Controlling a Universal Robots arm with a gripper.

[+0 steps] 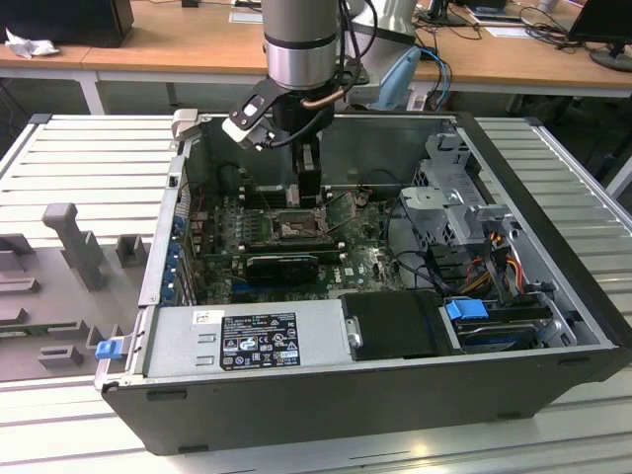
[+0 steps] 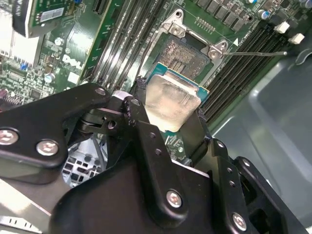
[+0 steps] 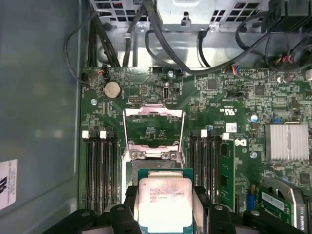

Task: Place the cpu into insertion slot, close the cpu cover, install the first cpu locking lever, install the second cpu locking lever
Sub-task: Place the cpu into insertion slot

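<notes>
Step one in hand: black claw clamped on pale silver square cpu, held just above dark metal-rimmed insertion slot; silvery framed cpu cover stands raised. Seating demands square alignment.

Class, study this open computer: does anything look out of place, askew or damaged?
Nothing looks damaged. The cpu cover stands flipped up off the insertion slot, and the cpu sits in the hand, not seated.

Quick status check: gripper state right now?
Gripper: shut on the cpu, holding it close to the insertion slot, not yet seated.
</notes>
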